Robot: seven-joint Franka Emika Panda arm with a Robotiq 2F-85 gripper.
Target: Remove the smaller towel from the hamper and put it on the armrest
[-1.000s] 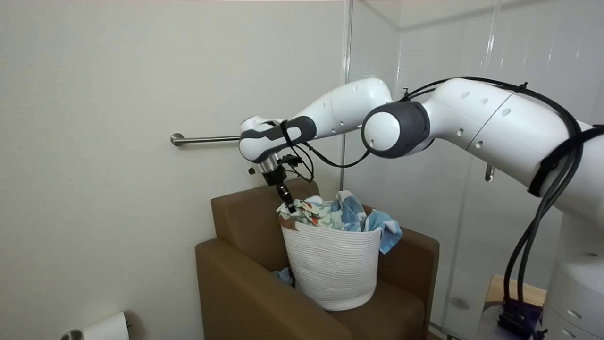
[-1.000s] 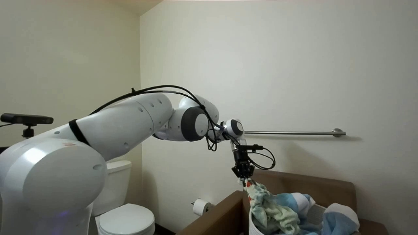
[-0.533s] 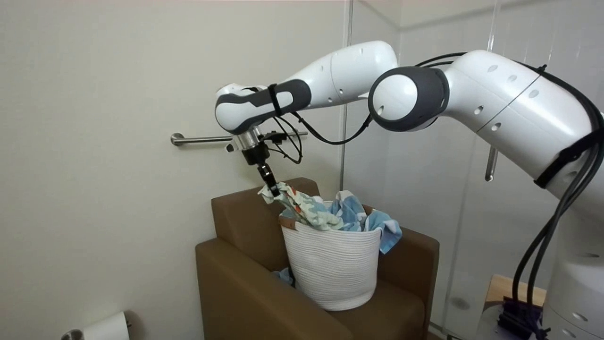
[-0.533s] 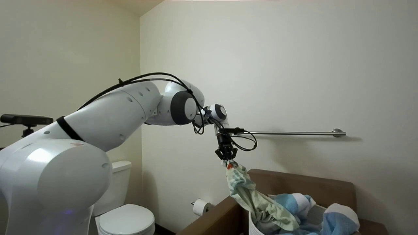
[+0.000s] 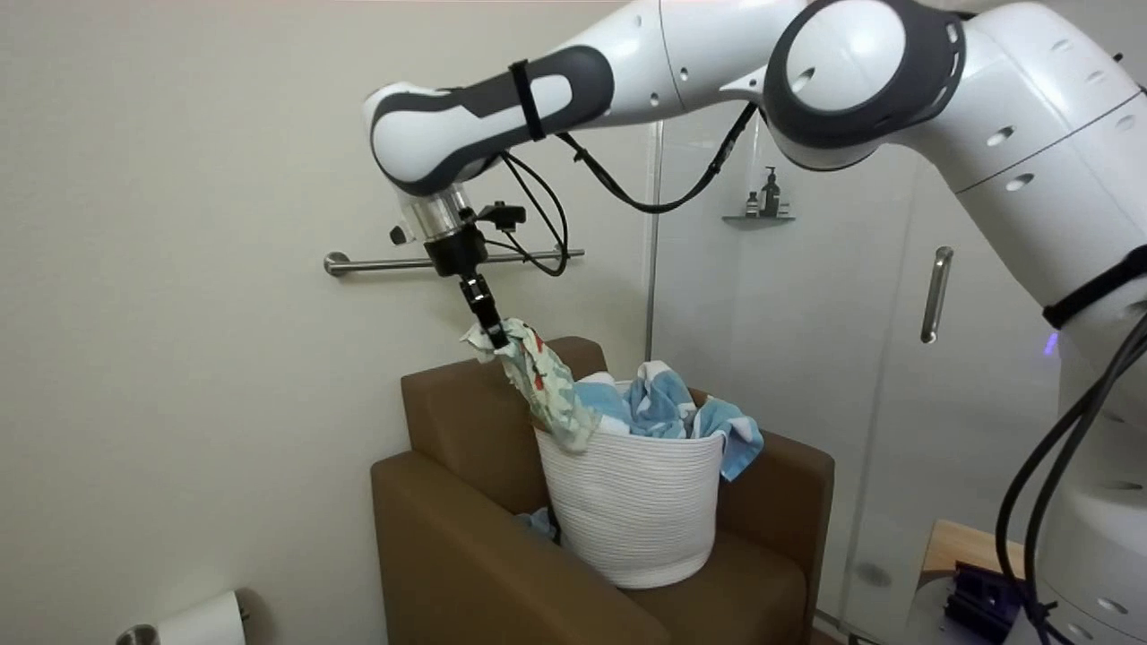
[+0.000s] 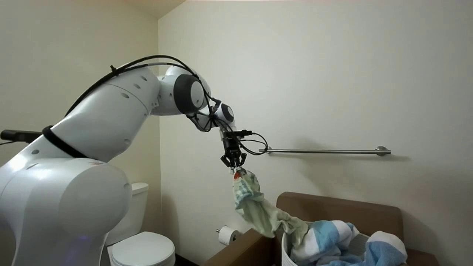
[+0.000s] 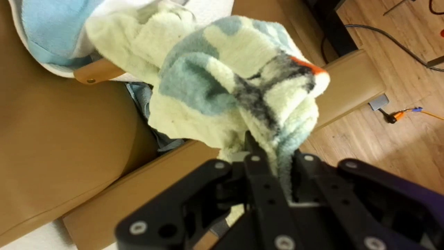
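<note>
The smaller towel is pale green with blue-grey patches and red and dark marks. My gripper (image 5: 495, 340) is shut on one end of this towel (image 5: 545, 383), above and beside the hamper. In an exterior view the towel (image 6: 255, 207) stretches from the gripper (image 6: 235, 168) down to the rim of the white hamper (image 6: 285, 251). In the wrist view the towel (image 7: 204, 86) is pinched between the fingers (image 7: 272, 147), and its far end lies over the rim. The hamper (image 5: 632, 511) stands on a brown armchair. The near armrest (image 5: 502, 537) also shows in the wrist view (image 7: 138, 187).
Blue-and-white towels (image 5: 661, 403) fill the hamper, and one hangs over its rim. A grey-blue cloth (image 5: 538, 522) lies between hamper and armrest. A metal bar (image 6: 332, 151) is on the wall behind. A toilet paper roll (image 6: 227, 234) and a toilet (image 6: 142, 247) stand beyond the armrest.
My gripper has risen and moved away from the hamper toward the armrest side, holding the towel. Most of the towel has come out of the hamper, uncovering more blue-and-white towel.
</note>
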